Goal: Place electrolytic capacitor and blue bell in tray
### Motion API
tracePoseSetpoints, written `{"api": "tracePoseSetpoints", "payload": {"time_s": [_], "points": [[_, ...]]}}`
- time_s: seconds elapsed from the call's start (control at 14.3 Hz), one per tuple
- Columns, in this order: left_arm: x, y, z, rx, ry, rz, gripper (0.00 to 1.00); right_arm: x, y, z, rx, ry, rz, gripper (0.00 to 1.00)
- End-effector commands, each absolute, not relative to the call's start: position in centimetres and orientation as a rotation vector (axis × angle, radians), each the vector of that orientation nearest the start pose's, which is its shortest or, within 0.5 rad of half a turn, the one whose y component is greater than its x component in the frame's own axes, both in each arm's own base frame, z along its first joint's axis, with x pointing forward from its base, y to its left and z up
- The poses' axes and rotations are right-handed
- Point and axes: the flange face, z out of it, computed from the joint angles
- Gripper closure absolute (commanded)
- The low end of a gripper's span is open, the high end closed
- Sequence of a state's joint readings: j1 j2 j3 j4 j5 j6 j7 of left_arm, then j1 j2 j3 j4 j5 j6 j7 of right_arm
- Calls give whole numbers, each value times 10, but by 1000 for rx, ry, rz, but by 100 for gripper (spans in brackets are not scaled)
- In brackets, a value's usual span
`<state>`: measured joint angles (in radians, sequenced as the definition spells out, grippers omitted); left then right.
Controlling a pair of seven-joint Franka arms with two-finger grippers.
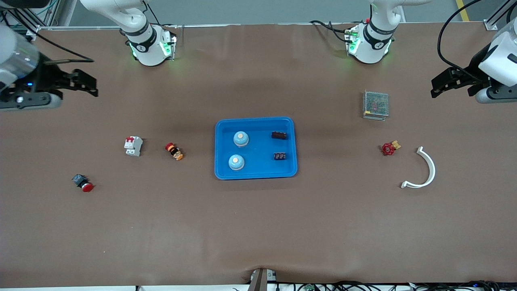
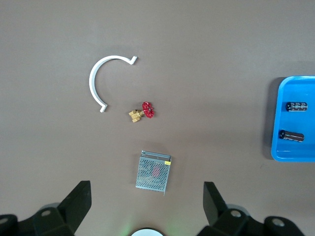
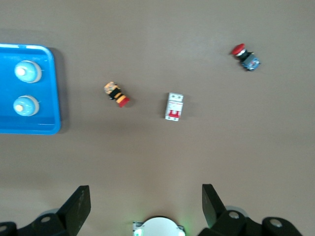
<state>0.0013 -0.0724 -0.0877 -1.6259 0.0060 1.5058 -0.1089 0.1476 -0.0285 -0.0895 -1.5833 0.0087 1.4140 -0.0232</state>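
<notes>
The bright-blue tray (image 1: pixel 258 147) lies mid-table. Two pale-blue bells (image 1: pixel 241 139) (image 1: pixel 236 162) stand in its half toward the right arm's end. Two dark electrolytic capacitors (image 1: pixel 279 135) (image 1: pixel 280 155) lie in its other half. The left wrist view shows the capacitors (image 2: pixel 297 105) (image 2: pixel 291 136) in the tray (image 2: pixel 295 152). The right wrist view shows the bells (image 3: pixel 27 72) (image 3: pixel 25 105) in the tray (image 3: pixel 47 98). My left gripper (image 1: pixel 444 83) (image 2: pixel 146 186) hangs open and empty above the left arm's end of the table. My right gripper (image 1: pixel 91 85) (image 3: pixel 145 189) hangs open and empty above the right arm's end.
Toward the right arm's end lie a white circuit breaker (image 1: pixel 133 146), an orange-and-black push button (image 1: pixel 174 151) and a red-capped grey button (image 1: pixel 83 183). Toward the left arm's end are a metal mesh box (image 1: pixel 375 105), a red-handled brass valve (image 1: pixel 389 148) and a white curved bracket (image 1: pixel 424 169).
</notes>
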Motion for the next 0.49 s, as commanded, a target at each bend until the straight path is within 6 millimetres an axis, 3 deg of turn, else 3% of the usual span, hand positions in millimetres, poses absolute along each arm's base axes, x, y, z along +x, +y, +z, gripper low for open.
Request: {"api": "tracePoseSetpoints", "payload": {"time_s": [0.0, 0.21, 0.42], "points": [[518, -46, 636, -3133, -1, 57, 0, 522, 0, 623, -3129, -106, 214, 0], [521, -45, 633, -3132, -1, 64, 0, 523, -24, 624, -3129, -34, 202, 0], [524, -45, 635, -3126, 1, 54, 0, 524, -32, 624, -3130, -10, 192, 0]]}}
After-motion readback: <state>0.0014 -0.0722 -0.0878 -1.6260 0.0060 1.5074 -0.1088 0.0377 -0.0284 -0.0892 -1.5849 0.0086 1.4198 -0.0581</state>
